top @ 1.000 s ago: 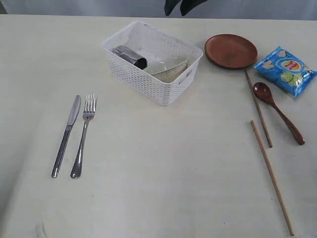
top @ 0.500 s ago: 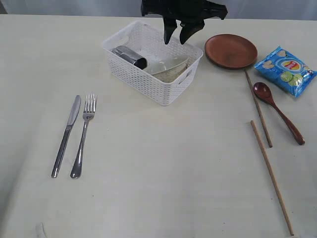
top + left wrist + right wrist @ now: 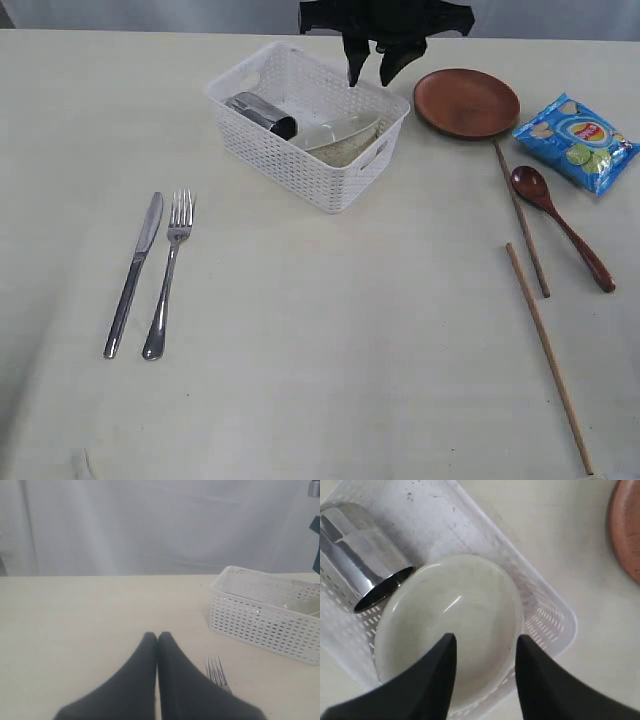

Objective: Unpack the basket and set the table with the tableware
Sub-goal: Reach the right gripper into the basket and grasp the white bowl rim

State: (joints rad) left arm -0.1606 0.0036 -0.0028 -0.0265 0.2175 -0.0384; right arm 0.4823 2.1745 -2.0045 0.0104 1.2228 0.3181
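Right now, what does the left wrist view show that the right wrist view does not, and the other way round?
Only the left wrist view shows the tips of the fork and the left end effector, which is shut. Only the right wrist view shows the steel cup lying on its side beside the cream bowl, the edge of the brown plate, and the right end effector, open above the bowl. The left view gives at most a faint glimpse of the bowl. Both show the white basket and the table.
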